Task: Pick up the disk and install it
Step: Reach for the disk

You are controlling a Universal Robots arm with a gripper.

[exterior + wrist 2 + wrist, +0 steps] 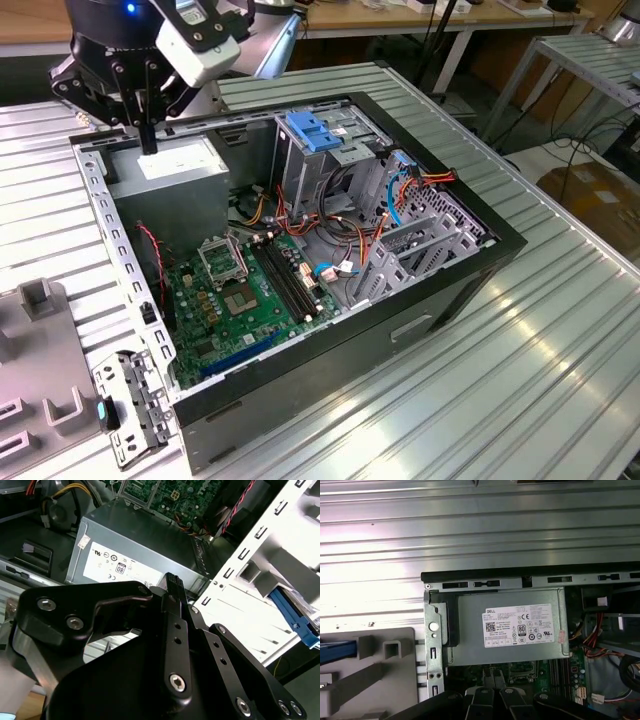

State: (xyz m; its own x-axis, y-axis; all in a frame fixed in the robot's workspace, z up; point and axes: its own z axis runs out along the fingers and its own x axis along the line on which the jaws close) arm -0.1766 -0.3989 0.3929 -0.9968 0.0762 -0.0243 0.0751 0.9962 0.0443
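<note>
With gripper [148, 140] pressed together and empty, hovers above the power supply [175, 165] at the open case's [400, 330] corner. Leaves the disk [337, 648] resting in the grey holder [375, 680] beside the case, well apart, its blue rail in sight. Seemingly neither picked up nor installed yet.

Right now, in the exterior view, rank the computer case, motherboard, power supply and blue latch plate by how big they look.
1. computer case
2. motherboard
3. power supply; it sits farther from the camera, so its margin below the motherboard is unsure
4. blue latch plate, clearly smallest
</note>
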